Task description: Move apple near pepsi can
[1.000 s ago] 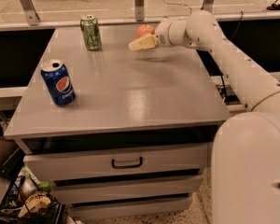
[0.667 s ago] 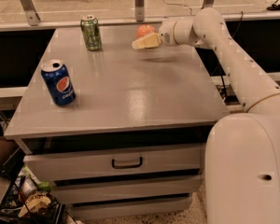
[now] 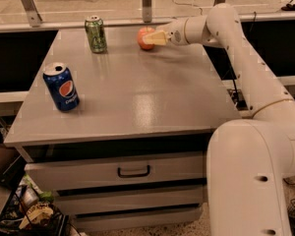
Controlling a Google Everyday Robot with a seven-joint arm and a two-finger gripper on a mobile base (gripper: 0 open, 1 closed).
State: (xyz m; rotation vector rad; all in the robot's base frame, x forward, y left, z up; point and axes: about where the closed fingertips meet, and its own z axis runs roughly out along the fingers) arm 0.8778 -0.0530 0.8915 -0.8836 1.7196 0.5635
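Observation:
The apple (image 3: 144, 38), small and orange-red, sits near the far edge of the grey table (image 3: 137, 102), right of centre. My gripper (image 3: 152, 37) reaches in from the right at apple height, up against the apple's right side and covering part of it. The pepsi can (image 3: 62, 87), blue with the round logo, stands upright near the table's front left, far from the apple and the gripper.
A green soda can (image 3: 96, 34) stands upright at the far edge, left of the apple. My white arm (image 3: 236, 48) runs along the table's right side. A rail with metal posts (image 3: 146, 1) lines the back. Drawers (image 3: 132, 171) are below the tabletop.
The gripper has shifted slightly back and to the right, and more of the apple now shows at its left. The cans have not moved.

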